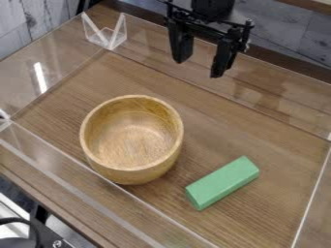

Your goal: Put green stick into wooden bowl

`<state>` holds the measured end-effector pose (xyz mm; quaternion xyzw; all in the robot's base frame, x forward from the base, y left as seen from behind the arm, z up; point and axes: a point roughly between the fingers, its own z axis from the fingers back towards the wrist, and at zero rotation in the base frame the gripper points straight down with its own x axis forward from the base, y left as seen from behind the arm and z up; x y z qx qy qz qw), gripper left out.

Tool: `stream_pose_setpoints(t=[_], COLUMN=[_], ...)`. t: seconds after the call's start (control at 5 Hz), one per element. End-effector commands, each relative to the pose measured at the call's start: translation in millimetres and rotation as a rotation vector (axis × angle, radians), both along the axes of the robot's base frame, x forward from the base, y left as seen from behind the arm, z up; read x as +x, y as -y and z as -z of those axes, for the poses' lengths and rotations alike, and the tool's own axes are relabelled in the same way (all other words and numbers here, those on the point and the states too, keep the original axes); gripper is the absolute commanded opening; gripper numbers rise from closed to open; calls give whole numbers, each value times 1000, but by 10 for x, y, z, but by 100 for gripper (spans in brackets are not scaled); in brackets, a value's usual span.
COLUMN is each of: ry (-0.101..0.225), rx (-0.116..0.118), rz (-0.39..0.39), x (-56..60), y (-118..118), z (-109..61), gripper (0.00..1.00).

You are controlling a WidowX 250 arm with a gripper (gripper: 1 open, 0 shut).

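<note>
A robot gripper [204,48] hangs above the far side of a wooden table [258,126], its black fingers [219,60] pointing straight down and spread apart, with nothing between them. It holds no object and touches none; a clear stretch of table lies below its tips.

On the near right of the table lies the green stick [222,183], a bright green rectangular bar resting flat on its long face and set at a slant, one end nearer the table's front edge, the other angled up and to the right. It sits just beside the wooden bowl [131,139], to the bowl's lower right, apart from it and not touching the rim.

The bowl stands upright at the left centre of the table, round, light tan, with a thick rim and visible grain. Its hollow is bare; the stick is outside it.

Both the bowl and the stick are well apart from the gripper, which stands farther back and toward the right of the bowl.

A low clear plastic wall [39,155] runs around the table, its edges catching light along the left and front sides. At the far left corner a small clear bracket [104,32] stands on the wall's edge. Behind the table is a pale grey planked backdrop [291,29].
</note>
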<state>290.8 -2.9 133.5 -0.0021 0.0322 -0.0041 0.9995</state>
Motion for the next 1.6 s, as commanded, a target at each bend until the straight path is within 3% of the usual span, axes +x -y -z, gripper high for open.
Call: stream_pose_setpoints(t=[0.0, 0.2, 0.4, 0.8, 1.4], ry=[-25, -30, -13, 12, 51], rx=[-2, -8, -14, -9, 10], rz=[17, 142, 251, 370, 480], x=[-68, -277, -395, -502, -522], y=[3, 101, 227, 455, 577], z=[106, 236, 357, 586, 955], gripper=[100, 100, 100, 100, 100])
